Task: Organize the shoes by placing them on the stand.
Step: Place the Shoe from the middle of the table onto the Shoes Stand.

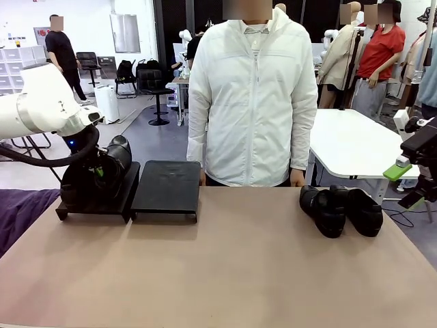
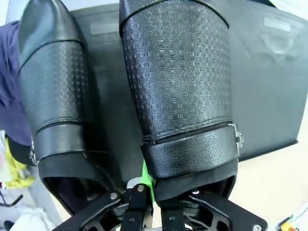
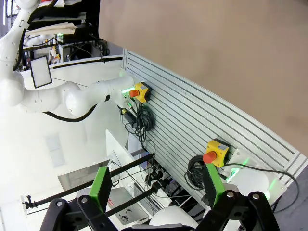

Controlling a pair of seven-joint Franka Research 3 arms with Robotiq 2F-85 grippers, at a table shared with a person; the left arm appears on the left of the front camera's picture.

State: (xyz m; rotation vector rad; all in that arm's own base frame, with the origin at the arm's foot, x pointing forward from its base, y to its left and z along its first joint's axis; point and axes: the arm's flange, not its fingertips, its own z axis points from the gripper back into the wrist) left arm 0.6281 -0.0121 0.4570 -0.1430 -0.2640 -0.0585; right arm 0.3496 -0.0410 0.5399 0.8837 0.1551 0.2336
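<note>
Black shoe on the stand, left panel, beside a second shoe, left pincer clamped on its heel — placing step, release likely next — right pincer spread apart, two shoes waiting on the desk.

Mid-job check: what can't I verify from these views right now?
1. Left gripper: in the left wrist view the heel of the shoe covers one finger, so its grip is unclear.
2. That shoe's toe runs off the top edge there.
3. Front view: the left arm hides most of the shoes on the stand.
4. Front view: the right gripper is partly cut off by the right edge.
</note>
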